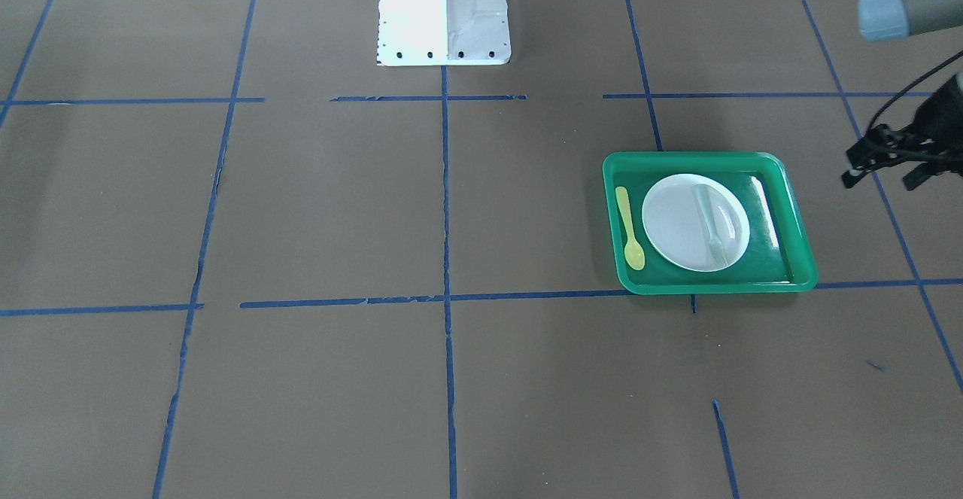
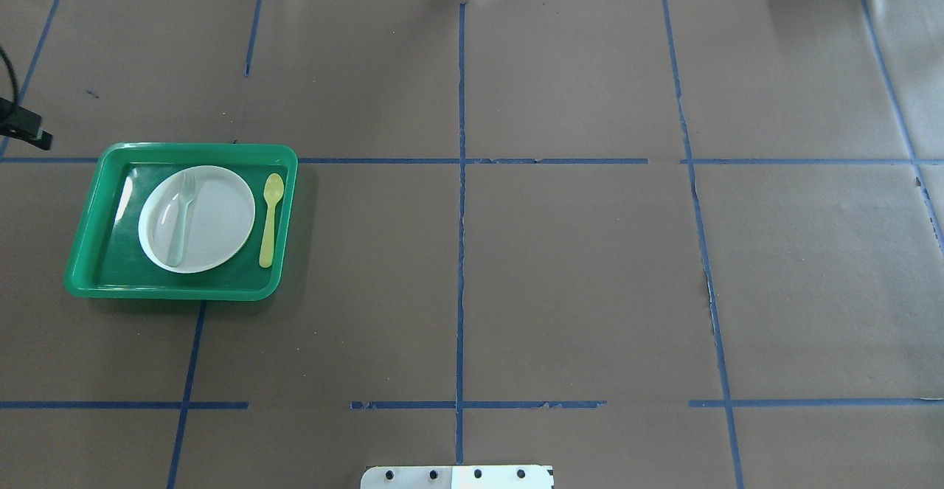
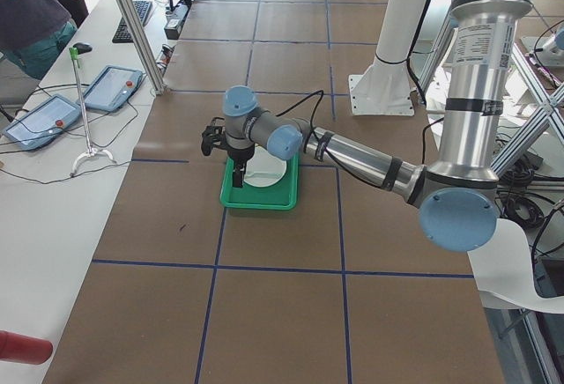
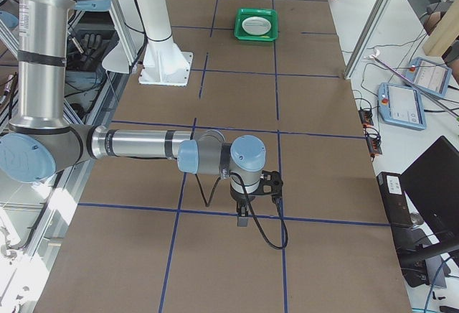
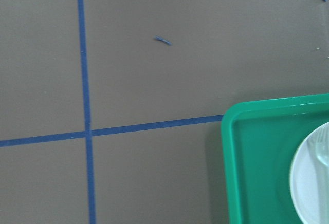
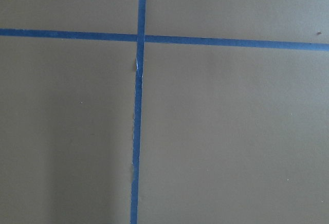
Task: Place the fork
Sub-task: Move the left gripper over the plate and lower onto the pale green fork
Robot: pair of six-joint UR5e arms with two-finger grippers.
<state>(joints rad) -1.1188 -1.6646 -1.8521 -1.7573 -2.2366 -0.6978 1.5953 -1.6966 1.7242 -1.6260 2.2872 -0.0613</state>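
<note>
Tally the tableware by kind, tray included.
tray: 1
plate: 1
fork: 1
spoon: 1
Total: 4

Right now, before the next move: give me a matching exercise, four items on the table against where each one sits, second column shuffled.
Things:
1. fork
2. spoon
3. plate
4. tray

Places:
A. green, directly on the brown table cover
B. yellow, on the tray floor beside the plate
C. white and round, inside the tray
D. pale, lying on the plate

Pairs: 1-D, 2-B, 3-C, 4-A
</note>
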